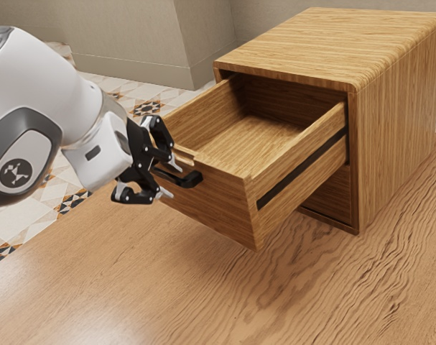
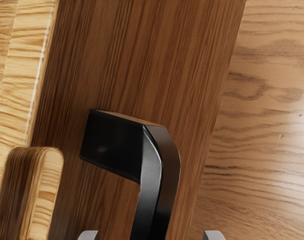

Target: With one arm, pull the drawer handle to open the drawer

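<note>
My fingers (image 1: pixel 160 136) stand open, either side of the handle (image 1: pixel 183 178). The drawer (image 1: pixel 289 180) juts well out of the cabinet (image 1: pixel 390 108).

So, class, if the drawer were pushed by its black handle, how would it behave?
The drawer probably slides straight back rather than tipping: a dark rail runs along its side. Its thick wooden front looks stiff. The glossy black handle may be slippery.

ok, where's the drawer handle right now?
Left of centre in the exterior view: the black handle sits on the front of the pulled-out drawer, between the open fingers of the gripper.
</note>
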`<state>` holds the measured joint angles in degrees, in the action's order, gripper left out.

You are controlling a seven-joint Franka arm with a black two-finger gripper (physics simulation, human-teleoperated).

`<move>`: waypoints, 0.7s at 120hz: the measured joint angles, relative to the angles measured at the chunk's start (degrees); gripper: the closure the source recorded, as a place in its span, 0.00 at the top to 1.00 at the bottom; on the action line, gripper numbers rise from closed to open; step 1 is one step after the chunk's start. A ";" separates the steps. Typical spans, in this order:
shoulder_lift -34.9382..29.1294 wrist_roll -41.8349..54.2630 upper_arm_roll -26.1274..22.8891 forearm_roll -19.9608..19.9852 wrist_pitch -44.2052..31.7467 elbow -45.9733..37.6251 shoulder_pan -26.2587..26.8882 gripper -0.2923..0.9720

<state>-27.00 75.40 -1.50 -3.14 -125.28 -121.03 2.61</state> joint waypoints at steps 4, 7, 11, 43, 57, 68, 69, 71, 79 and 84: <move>-0.03 -0.01 0.00 -0.01 -0.05 0.03 0.00 0.40; -0.05 -0.01 0.00 -0.01 -0.09 0.05 0.00 0.40; -0.16 -0.02 0.01 -0.02 -0.12 0.06 0.00 0.40; -1.60 -0.05 0.23 -0.06 -0.10 0.23 -0.03 0.52; -3.89 -0.17 -0.51 -0.15 1.38 2.27 0.02 0.55; -3.80 -1.35 -1.15 -0.39 5.06 8.11 0.03 0.62; -3.71 -1.59 -1.15 -0.40 5.42 8.43 0.03 0.63; -3.52 -2.10 -1.14 -0.42 6.14 9.00 0.03 0.64; -2.28 -5.77 -1.15 -0.83 10.32 12.18 0.03 0.67; -1.10 -9.43 -1.35 -1.74 14.58 15.67 0.17 0.69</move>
<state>-28.10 65.98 -2.85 -4.88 -110.69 -105.36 2.78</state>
